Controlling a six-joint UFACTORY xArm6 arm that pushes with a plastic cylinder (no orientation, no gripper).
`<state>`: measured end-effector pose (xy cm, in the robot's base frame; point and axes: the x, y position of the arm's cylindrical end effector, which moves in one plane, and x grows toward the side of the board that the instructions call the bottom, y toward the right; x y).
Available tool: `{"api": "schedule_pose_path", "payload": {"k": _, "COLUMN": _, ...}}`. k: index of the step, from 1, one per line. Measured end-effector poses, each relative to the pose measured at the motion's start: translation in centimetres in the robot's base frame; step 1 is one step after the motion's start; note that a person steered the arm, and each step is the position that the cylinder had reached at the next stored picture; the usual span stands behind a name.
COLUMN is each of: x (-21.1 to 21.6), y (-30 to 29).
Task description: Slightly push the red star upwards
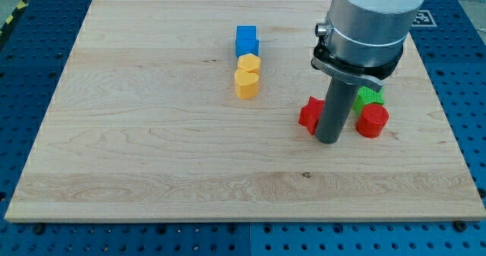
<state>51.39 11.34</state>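
Note:
The red star (310, 114) lies on the wooden board at the view's right of centre, partly hidden by my rod. My tip (329, 140) rests on the board just to the star's right and slightly below it, touching or nearly touching it. A red round block (373, 121) sits to the right of the rod. A green block (371, 97) lies just above that red block, partly hidden by the arm.
A blue block (246, 40) sits at the upper centre, with a yellow block (248, 62) and a yellow heart (246, 83) in a column just below it. The wooden board (152, 134) lies on a blue perforated table.

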Motion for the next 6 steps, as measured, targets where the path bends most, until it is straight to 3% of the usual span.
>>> {"api": "schedule_pose_path", "payload": {"k": 2, "x": 1.2, "y": -1.4}}
{"api": "schedule_pose_path", "payload": {"k": 5, "x": -3.6, "y": 0.5}}
{"api": "schedule_pose_path", "payload": {"k": 6, "x": -1.4, "y": 0.4}}
